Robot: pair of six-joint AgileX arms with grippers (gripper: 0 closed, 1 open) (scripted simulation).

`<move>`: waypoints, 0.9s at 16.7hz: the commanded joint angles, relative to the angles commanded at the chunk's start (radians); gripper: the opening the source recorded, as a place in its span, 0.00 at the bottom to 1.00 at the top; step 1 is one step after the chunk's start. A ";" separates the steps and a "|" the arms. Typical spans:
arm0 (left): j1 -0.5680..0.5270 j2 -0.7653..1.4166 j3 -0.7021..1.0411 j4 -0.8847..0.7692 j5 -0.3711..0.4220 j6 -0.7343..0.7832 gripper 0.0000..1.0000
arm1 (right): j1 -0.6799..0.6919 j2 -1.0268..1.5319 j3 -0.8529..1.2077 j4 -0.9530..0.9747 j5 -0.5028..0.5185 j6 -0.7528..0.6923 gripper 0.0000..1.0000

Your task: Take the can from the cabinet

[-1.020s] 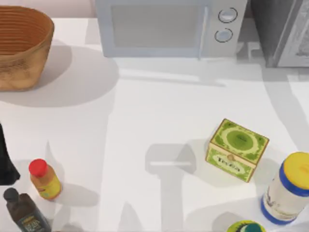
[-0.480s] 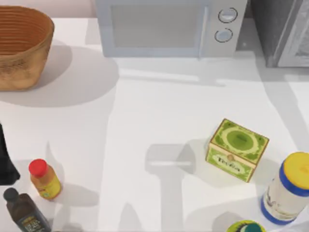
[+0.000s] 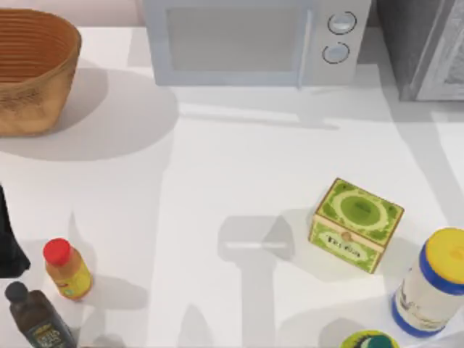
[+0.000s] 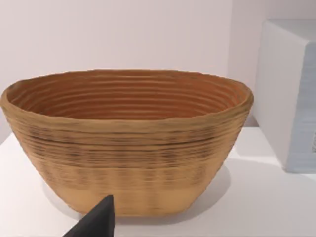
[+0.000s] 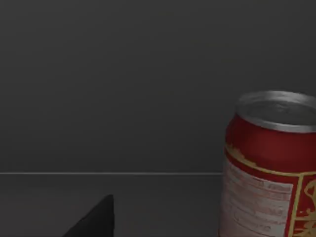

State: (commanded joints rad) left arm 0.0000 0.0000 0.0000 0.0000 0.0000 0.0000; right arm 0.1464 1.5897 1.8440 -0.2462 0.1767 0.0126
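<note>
From above, the white bench carries a woven brown basket at far left, a white microwave with two round knobs, and the dark grey cabinet with its paler framed door at far right. Nearer lie a green patterned box, a blue-and-yellow-lidded jar, a red-capped orange bottle and a dark bottle.

At my left wrist, the basket sits close ahead; my left end effector's opening I cannot tell.

At my right wrist, the red aluminium can stands upright on a dark grey floor against a dark wall, near my right end effector; how far open that one is I cannot tell.
</note>
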 joint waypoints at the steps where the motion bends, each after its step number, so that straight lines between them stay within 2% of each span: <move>1: 0.000 0.000 0.000 0.000 0.000 0.000 1.00 | -0.006 0.042 0.043 0.000 -0.005 0.000 1.00; 8: 0.000 0.000 0.000 0.000 0.000 0.000 1.00 | -0.019 0.112 0.114 -0.001 -0.017 0.000 1.00; 15: 0.000 0.000 0.000 0.000 0.000 0.000 1.00 | -0.019 0.112 0.114 -0.001 -0.017 0.000 0.47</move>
State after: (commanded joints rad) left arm 0.0000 0.0000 0.0000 0.0000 0.0000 0.0000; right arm 0.1274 1.7017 1.9579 -0.2472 0.1595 0.0126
